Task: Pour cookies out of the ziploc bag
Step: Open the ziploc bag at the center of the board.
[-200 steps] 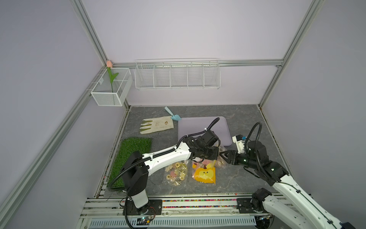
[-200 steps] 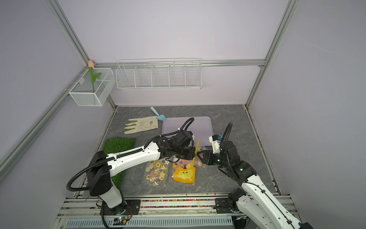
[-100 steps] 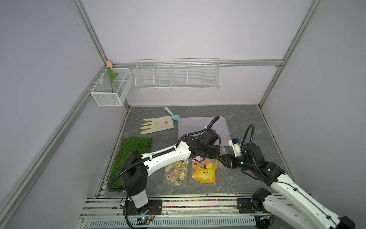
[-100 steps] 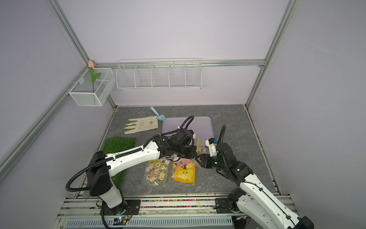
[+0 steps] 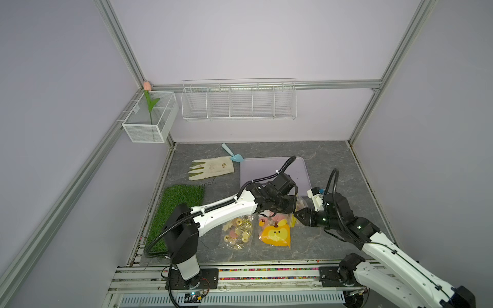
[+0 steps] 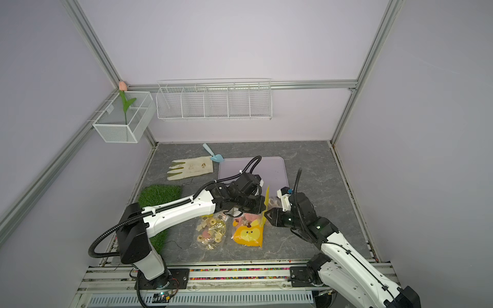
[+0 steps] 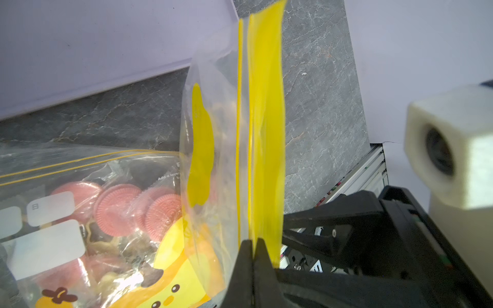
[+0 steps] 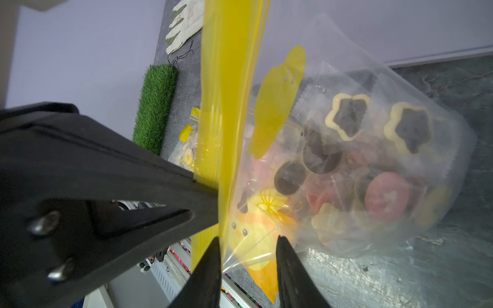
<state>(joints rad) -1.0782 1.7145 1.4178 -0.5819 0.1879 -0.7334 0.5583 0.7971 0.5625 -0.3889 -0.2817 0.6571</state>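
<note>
One ziploc bag [image 7: 264,120] pinched in left tool [image 7: 253,244], two flat bags [image 5: 237,232]

Tilted up, yellow zip strip vertical: a clear plastic ziploc bag [image 8: 346,74], belly on the grey marbled tabletop [image 8: 400,280]. Inside it, small toy cookies [image 8: 386,196]: pink discs, dark-centred cream flowers, dark brown rounds.

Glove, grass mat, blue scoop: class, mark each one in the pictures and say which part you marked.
Glove [image 5: 214,168]: in a top view, on its palm.
Grass mat [image 5: 184,197]: in a top view, on its far end.
Blue scoop [image 5: 237,158]: in a top view, on its blade.
</note>
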